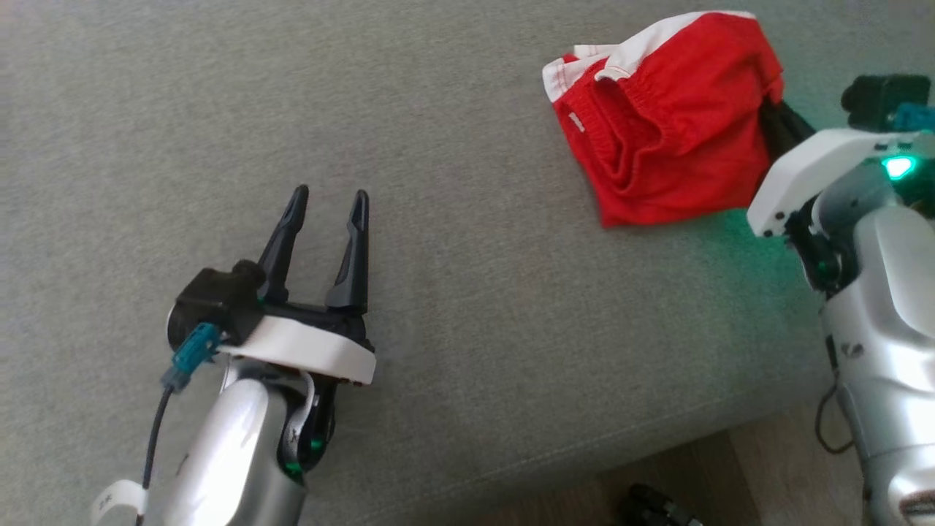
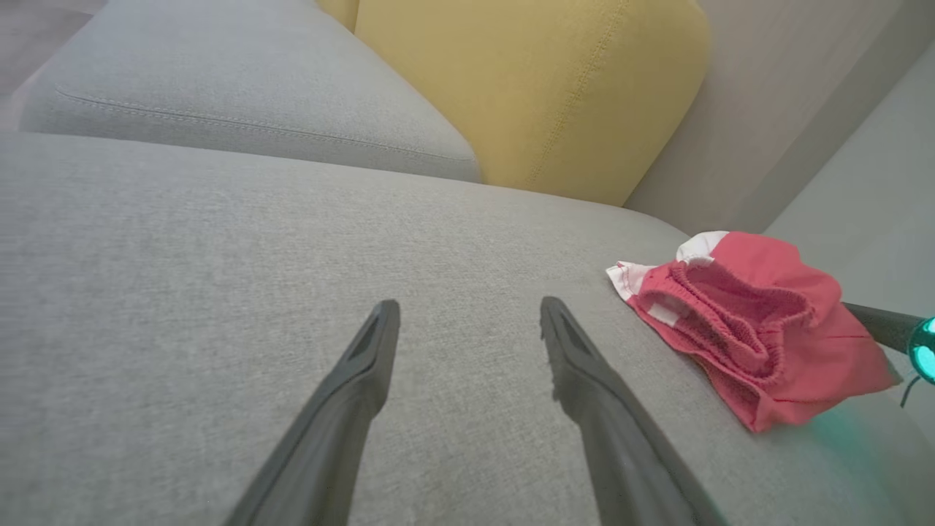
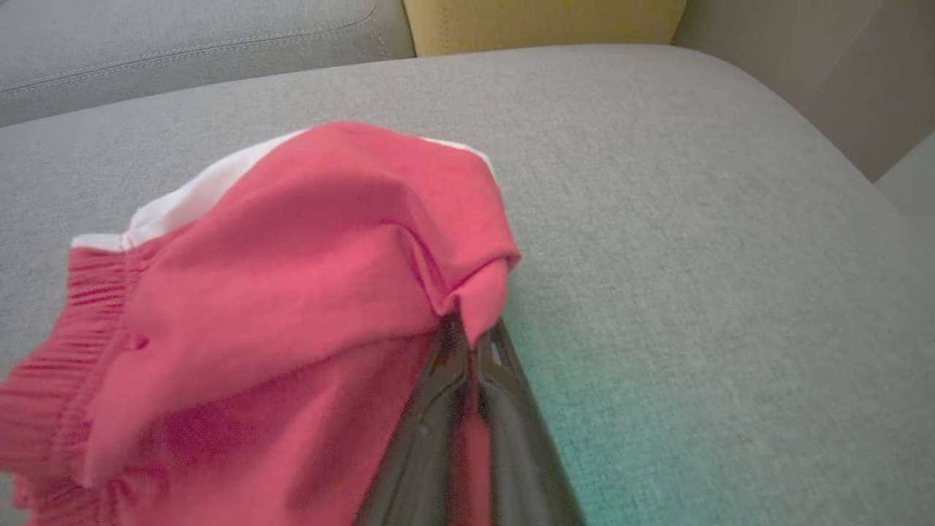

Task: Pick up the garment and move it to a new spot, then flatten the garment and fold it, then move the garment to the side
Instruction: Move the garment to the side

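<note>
The garment (image 1: 672, 124), red with a white band and a gathered elastic waist, lies bunched on the grey seat cushion (image 1: 467, 329) of a sofa, at the upper right of the head view. The right hand (image 3: 473, 332) has its two dark fingers pressed together on a fold at the garment's right edge. The pinched cloth is drawn up into a small peak over the fingertips, while the rest of the fabric slumps onto the cushion. The left hand (image 1: 329, 201) is well apart from the garment, to its left, above bare cushion. Its fingers are spread wide and it holds nothing. In the left wrist view the waist opening gapes toward that hand, and behind the seat stand a grey back cushion (image 2: 219, 88) and a yellow cushion (image 2: 526, 88).
</note>
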`<state>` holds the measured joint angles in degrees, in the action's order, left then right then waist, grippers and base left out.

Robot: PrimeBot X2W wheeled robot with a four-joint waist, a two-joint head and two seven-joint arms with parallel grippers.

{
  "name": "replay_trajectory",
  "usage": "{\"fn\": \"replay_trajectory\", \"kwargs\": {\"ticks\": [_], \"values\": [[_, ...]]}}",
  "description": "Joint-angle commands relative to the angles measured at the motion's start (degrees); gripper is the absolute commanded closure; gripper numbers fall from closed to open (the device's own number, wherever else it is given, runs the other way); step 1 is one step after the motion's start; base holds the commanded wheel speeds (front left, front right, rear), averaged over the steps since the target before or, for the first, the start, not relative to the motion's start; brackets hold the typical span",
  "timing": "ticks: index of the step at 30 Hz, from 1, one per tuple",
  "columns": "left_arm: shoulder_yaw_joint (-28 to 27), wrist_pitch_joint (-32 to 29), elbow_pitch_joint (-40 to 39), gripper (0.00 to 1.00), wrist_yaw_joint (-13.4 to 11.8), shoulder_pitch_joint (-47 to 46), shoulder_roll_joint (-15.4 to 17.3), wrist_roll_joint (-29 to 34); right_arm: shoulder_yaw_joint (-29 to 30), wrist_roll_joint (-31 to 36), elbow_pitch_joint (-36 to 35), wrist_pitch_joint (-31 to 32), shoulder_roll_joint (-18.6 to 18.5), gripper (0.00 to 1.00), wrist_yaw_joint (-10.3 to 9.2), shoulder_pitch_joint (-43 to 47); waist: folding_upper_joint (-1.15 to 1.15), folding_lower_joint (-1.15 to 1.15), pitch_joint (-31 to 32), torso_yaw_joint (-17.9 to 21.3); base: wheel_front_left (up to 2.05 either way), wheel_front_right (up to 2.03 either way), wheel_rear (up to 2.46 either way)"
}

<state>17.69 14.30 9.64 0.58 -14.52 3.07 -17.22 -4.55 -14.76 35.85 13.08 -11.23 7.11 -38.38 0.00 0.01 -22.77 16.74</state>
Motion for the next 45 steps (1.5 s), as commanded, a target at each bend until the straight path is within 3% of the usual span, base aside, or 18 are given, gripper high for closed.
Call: {"fn": "replay_trajectory", "kwargs": {"ticks": [1,7,14,23,45], "values": [[-1.95,0.7,-1.75,0.0,0.07,-1.59,0.56,0.45,0.01,0.97,-1.02,-0.86,0.05,1.0,0.37,-3.29,0.0,-0.01,-0.08,-1.09,0.0,0.0,0.0],[-2.16,0.7,-2.5,0.0,-0.07,-1.89,0.45,0.25,3.03,2.98,3.69,-1.73,-2.68,1.0,0.37,-8.55,0.0,-0.01,-0.38,-3.94,0.0,0.0,0.0],[-2.14,0.7,-3.38,0.0,-0.16,-1.72,0.28,0.1,7.66,7.27,9.28,-1.77,-9.23,1.0,0.37,-13.71,0.0,-0.01,-1.21,-6.73,0.0,0.0,0.0],[-2.29,0.7,-4.32,0.0,-0.26,-1.64,0.17,0.34,11.32,13.47,11.1,-2.26,-14.08,1.0,0.37,-16.5,0.0,-0.01,-2.4,-7.66,0.0,0.0,0.0],[-1.89,0.7,-4.12,0.0,-0.12,-1.98,0.3,1.24,19.93,25.1,13.76,-6.13,-15.08,1.0,0.37,-18.17,0.0,-0.01,-3.67,-8.04,0.0,0.0,0.0]]}}
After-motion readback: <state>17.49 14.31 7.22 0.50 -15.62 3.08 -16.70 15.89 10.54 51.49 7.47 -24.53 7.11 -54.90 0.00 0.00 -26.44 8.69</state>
